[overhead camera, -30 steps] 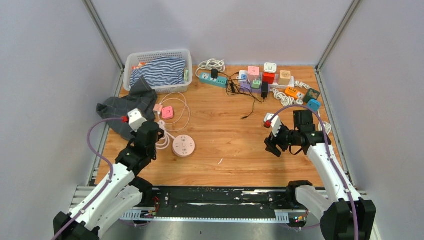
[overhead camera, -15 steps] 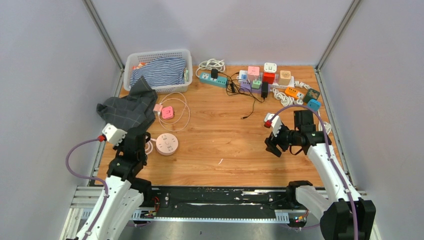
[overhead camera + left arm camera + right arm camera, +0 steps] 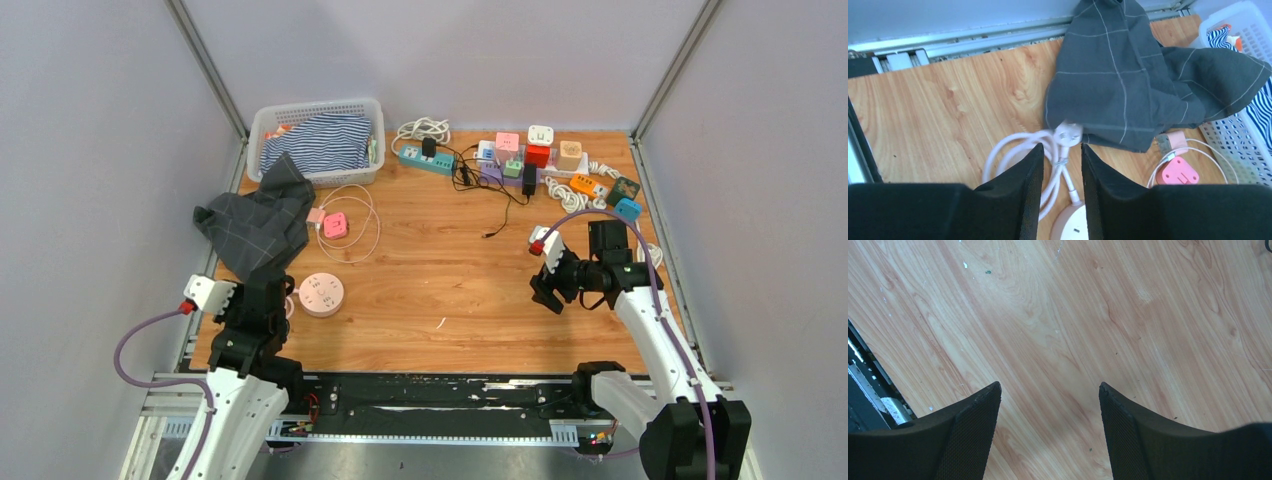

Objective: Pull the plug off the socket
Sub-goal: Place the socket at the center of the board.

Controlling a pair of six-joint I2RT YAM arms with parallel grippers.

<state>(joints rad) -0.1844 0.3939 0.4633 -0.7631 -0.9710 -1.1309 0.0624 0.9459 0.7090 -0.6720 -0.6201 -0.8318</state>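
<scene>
A round pink-white socket (image 3: 321, 295) lies at the near left; its top shows between my left fingers in the left wrist view (image 3: 1074, 227). Its white cable (image 3: 1064, 170) runs up between those fingers to a loose white plug (image 3: 1068, 134) at the edge of the grey cloth (image 3: 1128, 85). My left gripper (image 3: 284, 300) (image 3: 1062, 165) is opening around that cable. My right gripper (image 3: 548, 298) (image 3: 1049, 390) is open and empty over bare wood. A black plug (image 3: 428, 146) sits in a teal strip (image 3: 425, 159) at the back.
A white basket (image 3: 262, 125) with striped cloth stands at the back left. A small pink socket (image 3: 335, 225) with coiled cable lies beside the grey cloth (image 3: 255, 220). Several coloured cube sockets and strips (image 3: 545, 160) crowd the back right. A black cable (image 3: 495, 205) trails forward.
My left arm has drawn back toward the near left corner, and the round socket has slid left with it. The right arm has not moved.
</scene>
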